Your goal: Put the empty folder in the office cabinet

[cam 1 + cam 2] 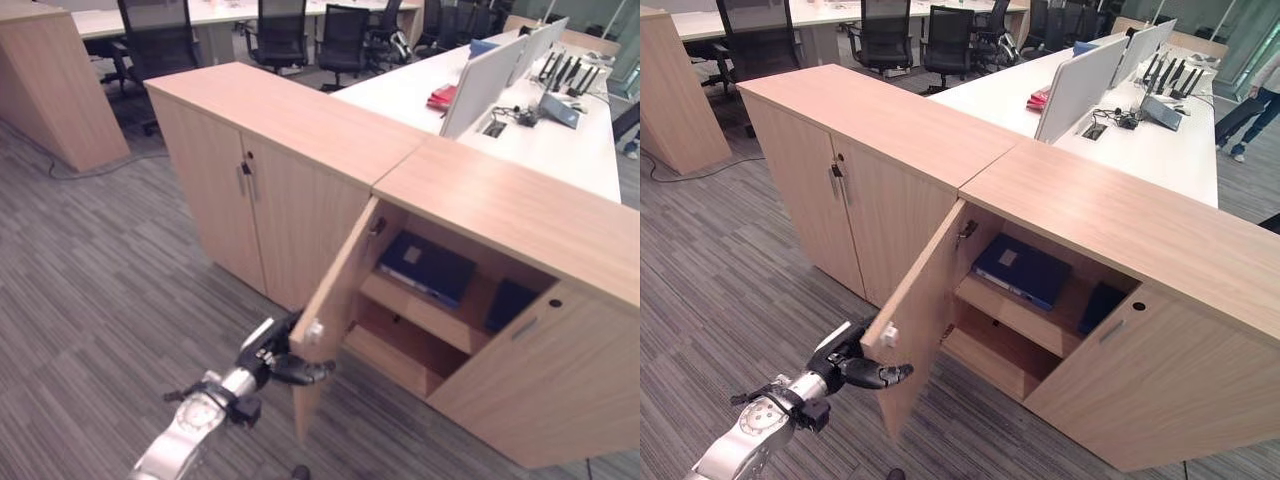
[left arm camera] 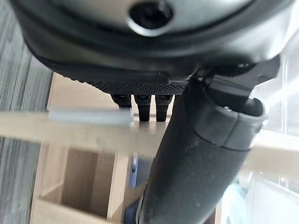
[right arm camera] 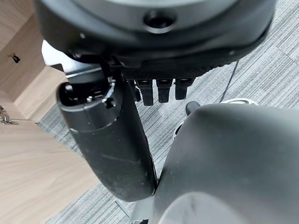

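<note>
Wood-veneer office cabinet (image 1: pixel 500 200) runs across the scene, its near door (image 1: pixel 335 300) swung wide open toward 7 o'clock. Blue folder (image 1: pixel 428 266) lies flat on the upper shelf (image 1: pixel 420 312) inside the open compartment, at about 3 o'clock from the door's edge; a second dark blue item (image 1: pixel 510 303) stands just beside it at the right end of the same shelf, partly hidden by the closed right door (image 1: pixel 540 380). Left hand (image 1: pixel 285 362) sits at the free edge of the open door, at 6 o'clock in the head views, thumb on the inner side and fingers (image 2: pixel 142 106) hooked over the edge on the other side, but it is open, not clamped on the door. Right hand (image 3: pixel 112 144) hangs over grey striped carpet (image 1: pixel 90 300), fingers relaxed and straight, holding nothing. Office chairs (image 1: pixel 280 35) and a white desk (image 1: pixel 560 140) at 12 to 2 o'clock behind the cabinet.
</note>
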